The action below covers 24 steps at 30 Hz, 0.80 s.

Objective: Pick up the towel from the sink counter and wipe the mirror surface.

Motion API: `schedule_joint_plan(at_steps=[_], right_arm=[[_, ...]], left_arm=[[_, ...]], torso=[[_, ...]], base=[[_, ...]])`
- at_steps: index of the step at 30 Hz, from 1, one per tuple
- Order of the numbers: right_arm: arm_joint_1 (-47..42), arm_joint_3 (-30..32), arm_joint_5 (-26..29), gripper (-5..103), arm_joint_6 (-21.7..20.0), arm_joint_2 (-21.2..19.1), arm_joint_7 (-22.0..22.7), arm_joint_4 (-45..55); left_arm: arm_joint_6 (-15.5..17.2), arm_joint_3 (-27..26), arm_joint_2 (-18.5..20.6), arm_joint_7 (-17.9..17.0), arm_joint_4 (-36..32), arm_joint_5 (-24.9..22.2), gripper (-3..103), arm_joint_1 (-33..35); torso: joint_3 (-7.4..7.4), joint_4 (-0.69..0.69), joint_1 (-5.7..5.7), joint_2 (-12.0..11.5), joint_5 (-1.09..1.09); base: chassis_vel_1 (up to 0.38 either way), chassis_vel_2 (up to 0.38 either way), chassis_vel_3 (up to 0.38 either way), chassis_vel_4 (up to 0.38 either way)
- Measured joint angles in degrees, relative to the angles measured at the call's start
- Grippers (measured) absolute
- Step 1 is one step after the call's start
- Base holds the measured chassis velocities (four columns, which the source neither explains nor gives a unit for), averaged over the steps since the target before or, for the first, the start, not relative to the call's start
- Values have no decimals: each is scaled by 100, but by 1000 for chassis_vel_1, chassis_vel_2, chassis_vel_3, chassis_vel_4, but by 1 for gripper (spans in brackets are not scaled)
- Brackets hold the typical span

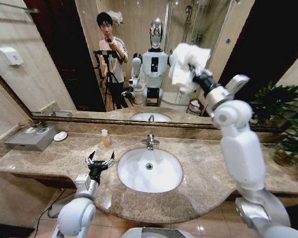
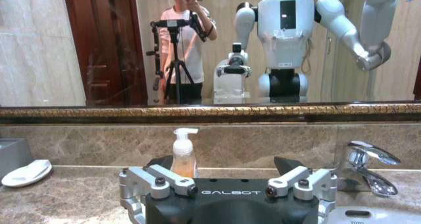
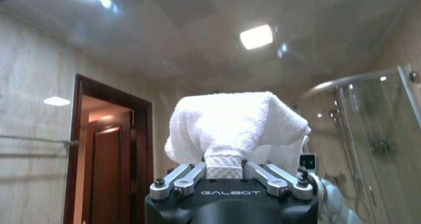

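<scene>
Towel bunched ahead of the right gripper, jaws clamped on it, was raised to the mirror for wiping, while the left gripper idled spread open and empty over the sink counter.

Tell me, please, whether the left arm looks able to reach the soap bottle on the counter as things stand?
Probably yes: the left gripper hovers open over the sink counter, facing the soap bottle, with bare marble between them and nothing in the way.
</scene>
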Motion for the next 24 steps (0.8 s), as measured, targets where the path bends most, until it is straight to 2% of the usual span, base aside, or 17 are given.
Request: schedule_joint_plan(at_steps=[5, 9, 10, 17, 24], right_arm=[[-586, 37, -215, 13, 26, 85, -151, -68], [-1552, 241, -570, 13, 161, 267, -365, 2], [-1552, 241, -570, 13, 161, 267, -365, 2], [-2907, 422, -914, 13, 510, 578, -386, 768], [-3124, 424, -1415, 13, 612, 755, -576, 820]], left_arm=[[0, 0, -1, 0, 0, 0, 100, -1], [0, 0, 1, 0, 0, 0, 100, 1], [0, 0, 1, 0, 0, 0, 100, 1], [0, 0, 0, 0, 0, 0, 100, 0], [0, 0, 0, 0, 0, 0, 100, 0]], torso=[[1, 0, 0, 0, 2], [1, 1, 1, 0, 2], [1, 1, 1, 0, 2], [-1, 0, -1, 0, -2], [0, 1, -1, 0, -1]], base=[[0, 0, 0, 0], [0, 0, 0, 0], [0, 0, 0, 0], [0, 0, 0, 0], [0, 0, 0, 0]])
